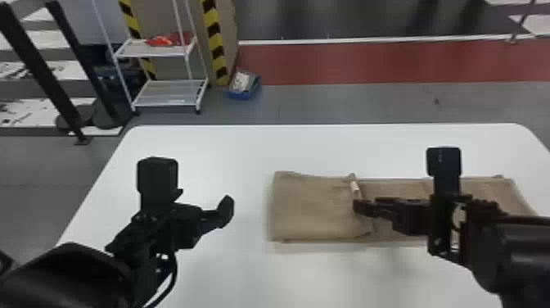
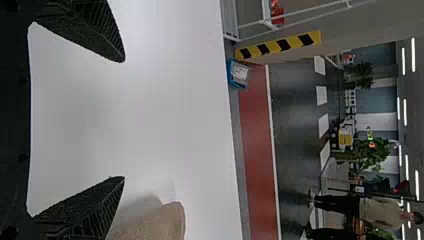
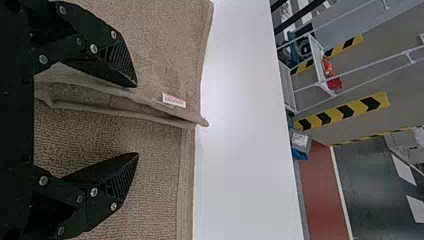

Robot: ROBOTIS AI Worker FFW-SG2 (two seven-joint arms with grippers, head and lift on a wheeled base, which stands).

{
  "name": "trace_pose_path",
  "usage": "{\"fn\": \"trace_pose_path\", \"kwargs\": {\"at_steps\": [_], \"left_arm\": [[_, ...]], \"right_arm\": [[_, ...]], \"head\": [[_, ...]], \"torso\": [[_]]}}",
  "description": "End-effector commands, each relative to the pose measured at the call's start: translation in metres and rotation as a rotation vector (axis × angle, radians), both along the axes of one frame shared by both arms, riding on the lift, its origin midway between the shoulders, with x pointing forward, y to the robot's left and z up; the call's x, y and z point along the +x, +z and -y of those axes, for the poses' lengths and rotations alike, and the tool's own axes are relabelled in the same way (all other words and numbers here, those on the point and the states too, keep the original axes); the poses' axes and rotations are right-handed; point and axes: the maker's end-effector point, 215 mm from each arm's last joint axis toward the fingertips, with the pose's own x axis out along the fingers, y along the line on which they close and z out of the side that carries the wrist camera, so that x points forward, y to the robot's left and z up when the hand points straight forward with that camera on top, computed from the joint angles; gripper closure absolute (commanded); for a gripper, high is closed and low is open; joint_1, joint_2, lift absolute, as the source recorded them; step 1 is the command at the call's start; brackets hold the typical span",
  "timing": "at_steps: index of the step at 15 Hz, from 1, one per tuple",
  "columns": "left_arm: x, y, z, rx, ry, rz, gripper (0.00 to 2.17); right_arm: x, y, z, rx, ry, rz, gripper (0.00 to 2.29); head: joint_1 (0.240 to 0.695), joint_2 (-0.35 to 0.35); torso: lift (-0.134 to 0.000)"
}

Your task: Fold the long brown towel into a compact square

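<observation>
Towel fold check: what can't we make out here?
- Head view: near right corner of the towel, behind the right arm.
- Left wrist view: most of the towel, cut off by the edge.
- Right wrist view: print on the label, too small.
- Right wrist view: both towel ends, cut off by edges.

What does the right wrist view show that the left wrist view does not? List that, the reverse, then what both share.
Right wrist view: the black two-fingered right gripper, a small white label.
Left wrist view: the black two-fingered left gripper, leafy green plants.
Both: the long brown cloth towel, the white table, the red floor strip.
</observation>
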Motion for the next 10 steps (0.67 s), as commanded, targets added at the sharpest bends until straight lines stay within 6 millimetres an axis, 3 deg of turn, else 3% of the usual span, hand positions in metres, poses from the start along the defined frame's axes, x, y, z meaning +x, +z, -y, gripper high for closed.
{"fn": "trace_pose_path", "kwargs": {"at_steps": [1,4,8,10], "left_arm": [[-0.0002,-0.0013,-0.0016,-0.001,0.0,-0.003,0.04],[0.0015,-0.0011,-0.0006,-0.001,-0.001,-0.002,0.04],[0.004,0.0003,-0.0039,-0.001,0.004,0.001,0.03],[0.0053,-0.0013,-0.0049,0.0,0.006,-0.002,0.03]], "right_arm": [[0.0047,0.003,-0.0032,-0.003,0.005,0.009,0.47],[0.0101,0.0018,-0.0053,-0.022,0.012,0.007,0.47],[0.0123,-0.0033,-0.0112,-0.03,0.027,-0.005,0.65],[0.0145,-0.0006,-0.0125,-0.031,0.031,-0.002,0.94]], "head": [[0.695,0.097],[0.695,0.101],[0.695,0.104],[0.695,0.109]], "torso": [[-0.125],[-0.125],[-0.125],[-0.125]]}}
